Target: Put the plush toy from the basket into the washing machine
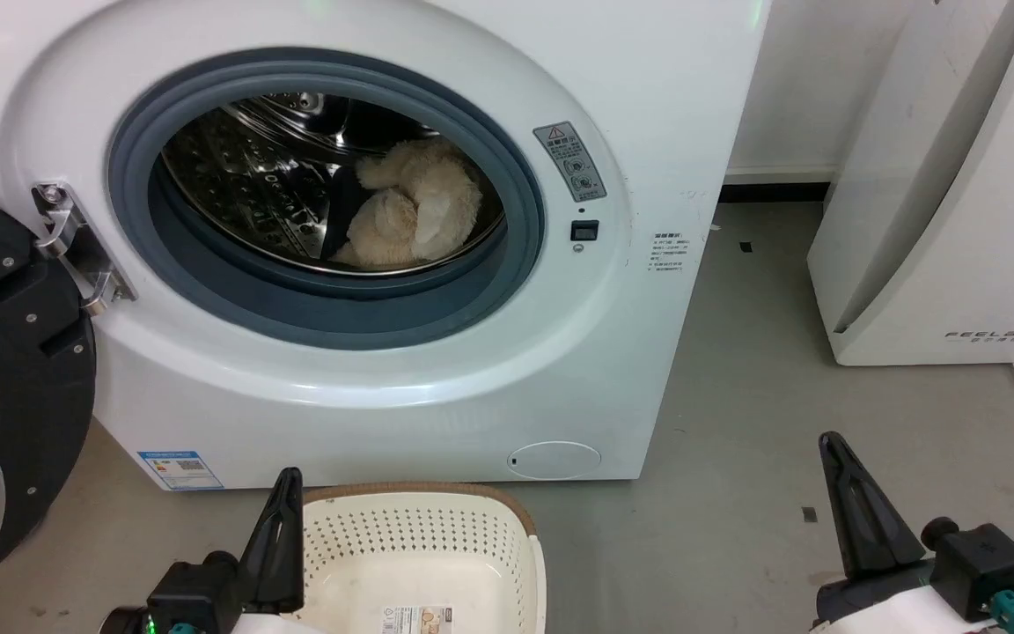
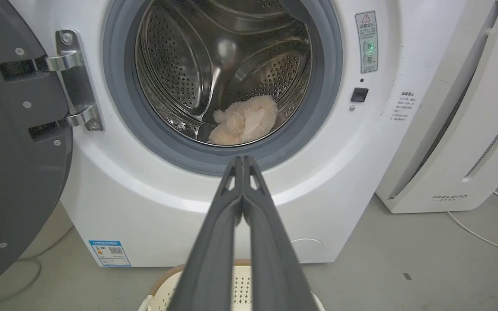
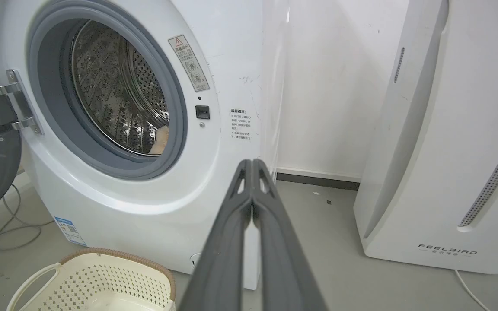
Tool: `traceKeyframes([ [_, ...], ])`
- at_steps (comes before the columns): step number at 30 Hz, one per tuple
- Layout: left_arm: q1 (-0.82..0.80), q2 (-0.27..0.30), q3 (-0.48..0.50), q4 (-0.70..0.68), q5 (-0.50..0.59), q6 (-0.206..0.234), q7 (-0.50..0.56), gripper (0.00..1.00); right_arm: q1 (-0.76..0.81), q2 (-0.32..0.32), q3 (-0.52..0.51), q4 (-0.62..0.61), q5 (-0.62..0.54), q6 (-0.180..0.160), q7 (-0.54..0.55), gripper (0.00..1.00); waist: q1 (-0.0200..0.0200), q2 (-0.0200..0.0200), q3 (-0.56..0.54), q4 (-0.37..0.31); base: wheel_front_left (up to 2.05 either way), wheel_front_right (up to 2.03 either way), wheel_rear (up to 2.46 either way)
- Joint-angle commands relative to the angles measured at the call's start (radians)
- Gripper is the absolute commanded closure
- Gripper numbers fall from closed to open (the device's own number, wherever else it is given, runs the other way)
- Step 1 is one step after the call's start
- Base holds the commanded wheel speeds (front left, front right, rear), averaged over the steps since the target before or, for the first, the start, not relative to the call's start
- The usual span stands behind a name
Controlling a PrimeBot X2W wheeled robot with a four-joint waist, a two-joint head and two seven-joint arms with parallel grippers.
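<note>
Head view: plush toy (image 1: pixel 410 216) sits inside the washing machine (image 1: pixel 437 370), basket (image 1: pixel 419 528) empty, so basically done. Left end effector (image 1: pixel 289 482) and right end effector (image 1: pixel 831 445) are pinched closed, holding nothing.

A laundry corner: washing machine (image 1: pixel 384 264), FEELBIRD appliance (image 1: pixel 956 220), bare concrete floor (image 1: pixel 736 396).

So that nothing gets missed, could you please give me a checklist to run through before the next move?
1. Toy in the drum: ok.
2. Toy behind the gasket, not on it: ok.
3. Basket empty: ok in the part that shows.
4. Left gripper shut, holding nothing: ok.
5. Right gripper shut, holding nothing: ok.
6. Door shut: not ok, it stands open.
</note>
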Motion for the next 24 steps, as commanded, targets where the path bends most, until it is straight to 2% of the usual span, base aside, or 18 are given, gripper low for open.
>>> traceKeyframes([
  [1,-0.007,-0.005,0.005,-0.002,0.011,-0.003,0.005,1.00,-0.004,0.000,0.001,-0.002,-0.002,0.000,0.005,1.00,0.0000,-0.0001,0.000,0.000,0.00,0.00,0.00],
  [24,-0.023,-0.021,0.028,-0.008,0.053,-0.011,0.054,1.00,-0.012,0.000,0.002,-0.007,-0.009,0.000,0.054,1.00,0.0000,-0.0001,-0.009,0.004,0.00,0.00,0.00],
])
